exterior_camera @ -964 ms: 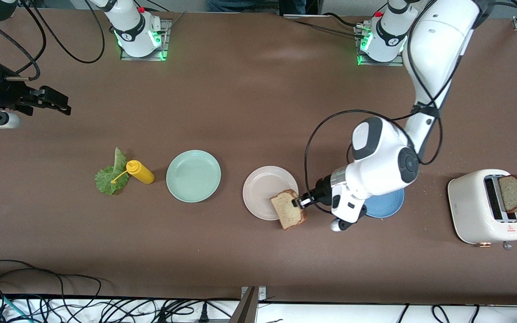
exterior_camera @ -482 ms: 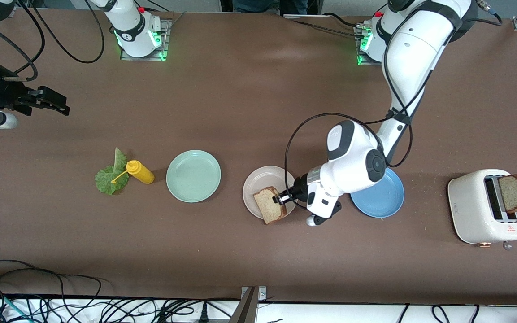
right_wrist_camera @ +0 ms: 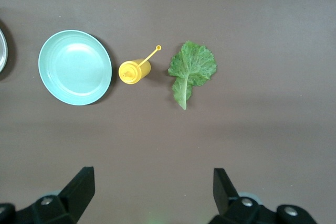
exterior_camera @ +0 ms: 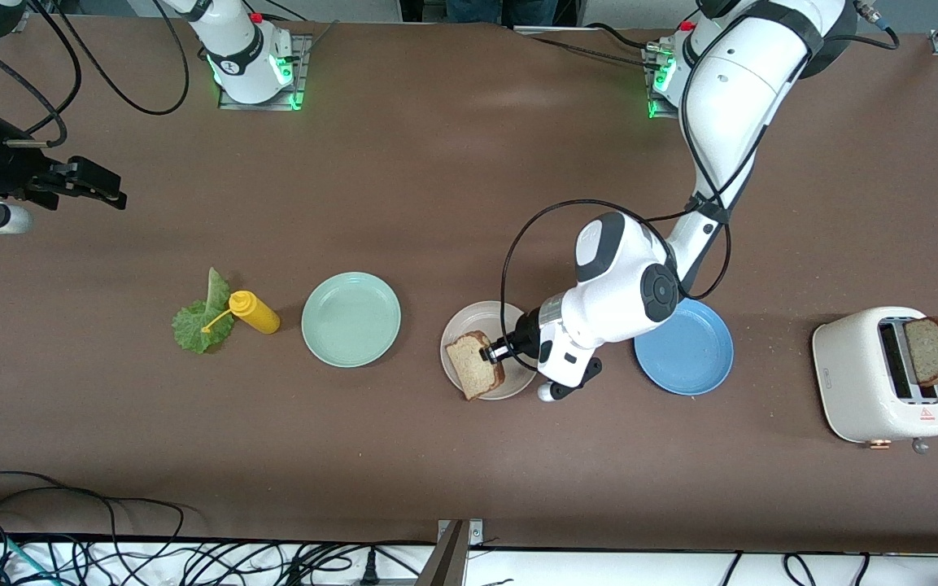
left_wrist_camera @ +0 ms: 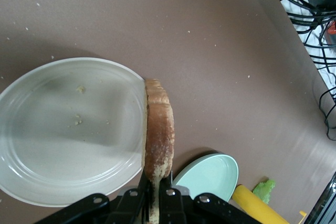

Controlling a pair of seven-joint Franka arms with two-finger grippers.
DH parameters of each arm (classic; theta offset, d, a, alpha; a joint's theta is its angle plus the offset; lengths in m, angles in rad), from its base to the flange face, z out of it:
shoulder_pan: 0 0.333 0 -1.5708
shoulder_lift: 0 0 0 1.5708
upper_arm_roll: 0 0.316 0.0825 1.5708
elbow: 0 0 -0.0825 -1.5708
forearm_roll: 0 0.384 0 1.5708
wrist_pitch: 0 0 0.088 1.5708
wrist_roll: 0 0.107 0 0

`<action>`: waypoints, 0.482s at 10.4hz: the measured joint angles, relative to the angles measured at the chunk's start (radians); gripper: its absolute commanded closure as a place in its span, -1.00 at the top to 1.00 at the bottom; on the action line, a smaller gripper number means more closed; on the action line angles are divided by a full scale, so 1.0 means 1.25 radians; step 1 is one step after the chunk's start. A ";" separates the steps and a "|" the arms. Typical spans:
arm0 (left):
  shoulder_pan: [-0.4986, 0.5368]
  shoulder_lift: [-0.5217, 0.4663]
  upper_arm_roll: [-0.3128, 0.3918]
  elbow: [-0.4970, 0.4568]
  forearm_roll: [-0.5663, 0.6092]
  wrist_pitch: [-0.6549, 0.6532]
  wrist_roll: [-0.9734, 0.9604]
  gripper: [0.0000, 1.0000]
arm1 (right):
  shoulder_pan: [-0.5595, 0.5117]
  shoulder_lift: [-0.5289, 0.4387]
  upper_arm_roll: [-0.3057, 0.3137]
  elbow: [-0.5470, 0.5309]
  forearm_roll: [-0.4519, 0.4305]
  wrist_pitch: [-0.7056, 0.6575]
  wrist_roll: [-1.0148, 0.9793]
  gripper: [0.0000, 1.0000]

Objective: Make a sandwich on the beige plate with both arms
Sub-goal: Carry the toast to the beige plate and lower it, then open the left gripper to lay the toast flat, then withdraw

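Front view: my left claw (exterior_camera: 491, 353) pinches the toast slice (exterior_camera: 473, 365) by its crust, on edge over the beige plate (exterior_camera: 470, 323). Light, crumbly, so hold gently. My right claw (right_wrist_camera: 152, 190) waits, spread wide and empty, above the surface.

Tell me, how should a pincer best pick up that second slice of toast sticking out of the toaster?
Grip the slice of toast across its two flat faces, on the part standing clear above the toaster slot. Coming straight down from above looks best: the slice stands upright on edge, so its thin profile should fit between open fingers.
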 measured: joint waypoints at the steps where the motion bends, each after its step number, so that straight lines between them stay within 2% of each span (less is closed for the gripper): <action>1: 0.001 -0.006 0.000 -0.009 0.000 0.000 0.006 -1.00 | -0.001 0.000 0.000 0.000 0.000 0.000 0.000 1.00; 5: 0.000 -0.036 0.000 -0.070 0.000 0.000 0.014 -1.00 | -0.006 0.000 0.000 0.000 0.000 0.000 0.000 1.00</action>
